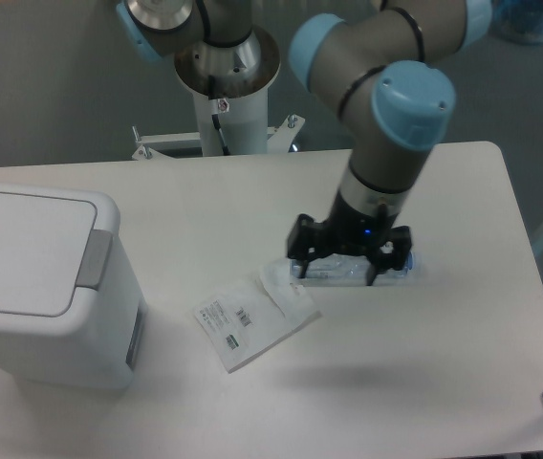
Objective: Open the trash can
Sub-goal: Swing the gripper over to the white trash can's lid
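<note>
White plastic trash can (pixel 47 287), lid closed, sits at the table's (pixel 444 363) left edge. Well to its right, the gripper (pixel 350 264) hangs with fingers spread wide over a clear bottle (pixel 348 270), beside a paper packet (pixel 252 320).

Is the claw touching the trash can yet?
Apart. The fixed camera shows the claw over the bottle, with the paper packet between it and the trash can at far left.

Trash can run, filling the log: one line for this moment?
trash can: lid shut | gripper: open, above bottle | packet: flat on table
</note>
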